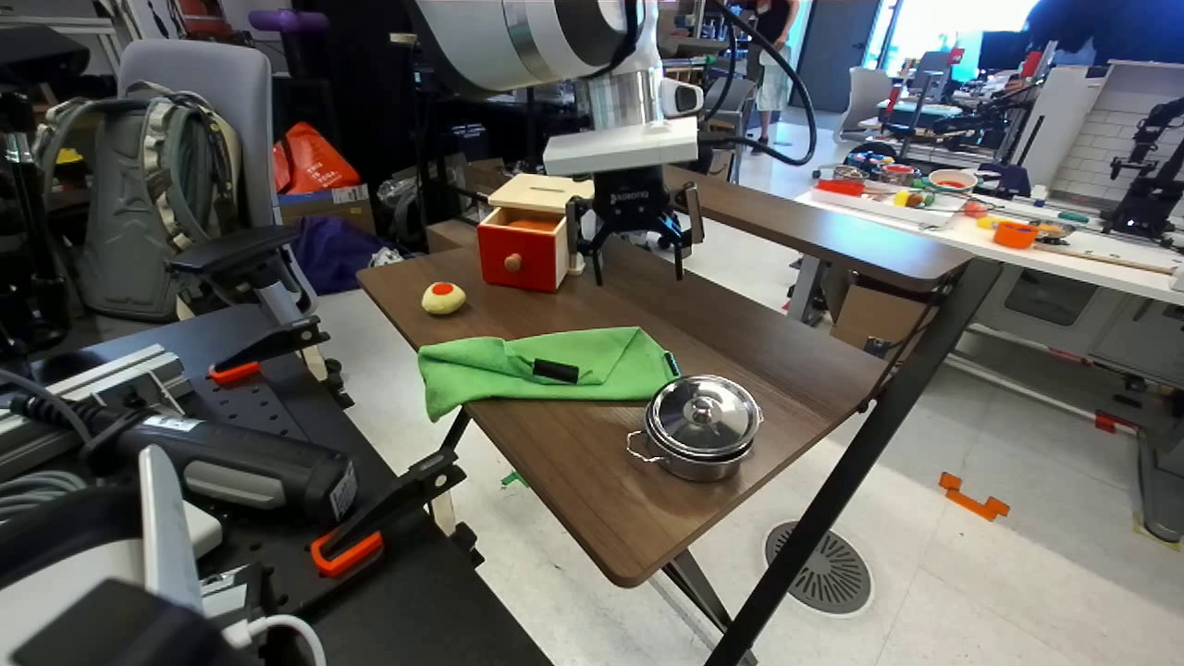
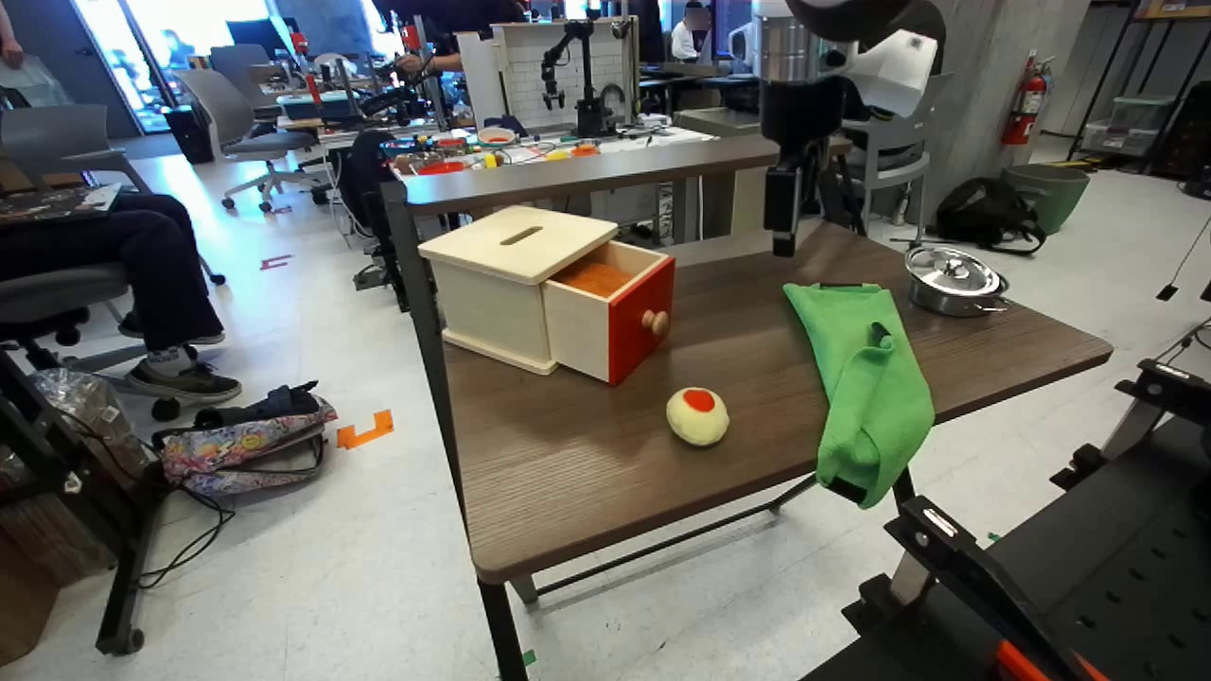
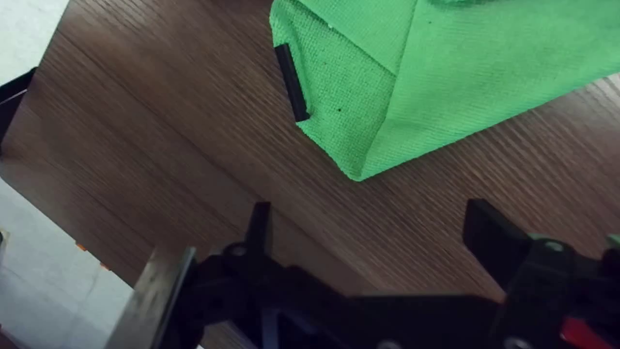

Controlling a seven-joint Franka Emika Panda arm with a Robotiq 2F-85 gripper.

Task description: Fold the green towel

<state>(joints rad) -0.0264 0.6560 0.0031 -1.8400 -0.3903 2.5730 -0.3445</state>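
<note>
The green towel (image 1: 606,356) lies on the brown table, folded into a long strip with overlapping layers and black tags. One end hangs over the table edge, as both exterior views show; it also shows in an exterior view (image 2: 856,355). In the wrist view, a pointed corner of the towel (image 3: 441,102) lies ahead of the fingertips. My gripper (image 1: 639,274) is open and empty, held above the table on the far side of the towel and apart from it. It shows side-on in an exterior view (image 2: 783,248), and its spread fingers show in the wrist view (image 3: 369,208).
A lidded metal pot (image 1: 703,425) stands close to the towel's end. A wooden box with a red drawer (image 2: 530,293), drawer pulled partly out, and a yellow ball with a red spot (image 2: 698,417) are on the table (image 2: 568,492). A raised shelf (image 1: 832,227) runs along one side.
</note>
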